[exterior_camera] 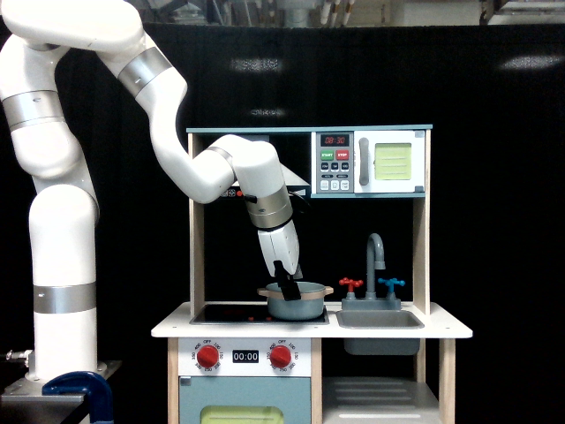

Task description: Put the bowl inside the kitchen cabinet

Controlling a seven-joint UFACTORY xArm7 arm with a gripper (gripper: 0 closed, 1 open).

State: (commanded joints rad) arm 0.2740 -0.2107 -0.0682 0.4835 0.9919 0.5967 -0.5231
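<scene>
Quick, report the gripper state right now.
Gripper: its dark fingers reach down at the rim of the small grey-blue bowl with the tan wooden rim on the stovetop; open or shut cannot be told from this view.

- The microwave (369, 162), upper right of centre, has a red display that seems to read 08:30.
- Its green and red buttons carry white lettering too small to read surely.
- The oven panel (244, 356), bottom centre, has a display reading 00:00.

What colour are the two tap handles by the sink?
One red tap handle, one blue tap handle; exterior view.
</scene>
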